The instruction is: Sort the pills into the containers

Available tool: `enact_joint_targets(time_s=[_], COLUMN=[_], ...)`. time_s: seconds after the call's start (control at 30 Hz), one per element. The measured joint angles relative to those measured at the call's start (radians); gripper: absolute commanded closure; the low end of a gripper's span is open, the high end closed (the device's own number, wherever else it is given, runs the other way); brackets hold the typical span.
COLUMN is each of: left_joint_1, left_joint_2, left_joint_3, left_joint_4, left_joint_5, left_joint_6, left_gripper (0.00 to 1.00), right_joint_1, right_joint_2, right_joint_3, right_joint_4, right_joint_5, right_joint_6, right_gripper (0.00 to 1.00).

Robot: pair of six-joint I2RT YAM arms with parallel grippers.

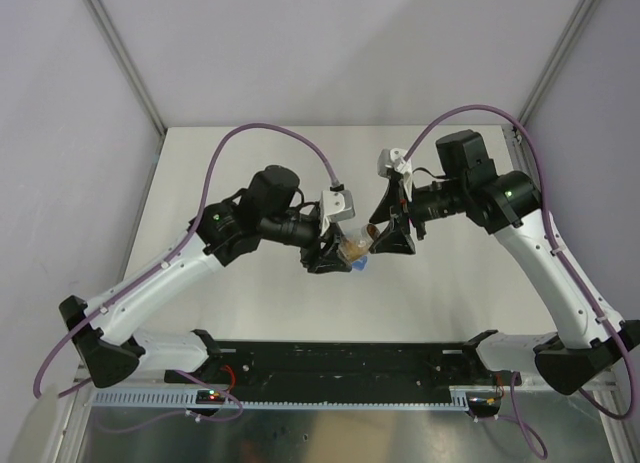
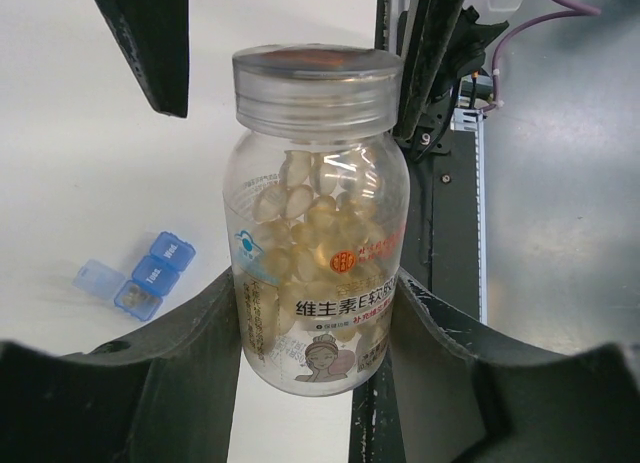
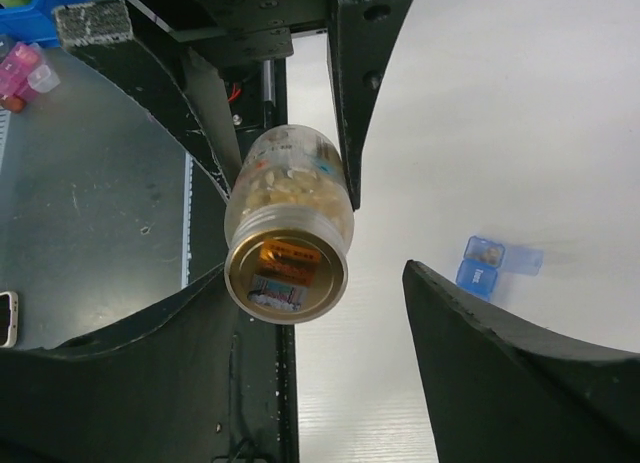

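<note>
Step in hand: opening the supply before any sorting. My left gripper (image 2: 315,283) is clenched on the lower body of the clear pill bottle (image 2: 318,243), holding it off the table (image 3: 500,103) with the screw cap (image 3: 287,273) turned toward my other arm. The bottle is packed with pale yellow softgels (image 2: 305,218), and the cap is on.

My right gripper (image 3: 318,273) straddles the cap. One finger is right at its rim and the other stands clear with table showing between, so the jaws are not yet gripping and hold nothing.

The light-blue pill box (image 3: 488,263) lies flat on the table, below and to one side of the bottle. One compartment lid is flipped back, and something tan seems to sit in that cell, though it is too small to be sure. The neighbouring cells look shut.

Judgement: the task is barely begun, as nearly all the pills are sealed in the bottle.

Next move calls for:
- closing my right jaws squarely on the cap
- twisting it off while my left holds firm against the turn
- keeping the bottle from tipping mouth-down once open, since loose softgels would roll
</note>
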Motion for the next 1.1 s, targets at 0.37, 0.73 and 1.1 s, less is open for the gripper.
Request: enact_joint_targets(time_s=[0.37, 0.73, 1.1], left_joint_1=[0.003, 0.002, -0.127], left_joint_2=[0.027, 0.039, 0.069], left_joint_3=[0.007, 0.041, 0.059], left_joint_4=[-0.008, -0.061, -0.070], left_joint_5=[0.003, -0.058, -0.601], left_joint_6=[0.001, 0.001, 0.015], left_gripper=[1.00, 1.00, 1.00], right_joint_1=[0.012, -0.001, -0.123], right_joint_2=[0.011, 0.051, 0.240], right_joint_3=[0.012, 0.012, -0.034], right_joint_4=[-0.015, 0.004, 0.159], right_joint_5=[-0.024, -0.056, -0.227], right_joint_6=[-0.017, 0.033, 0.372], right_gripper=[0.67, 0.88, 0.78])
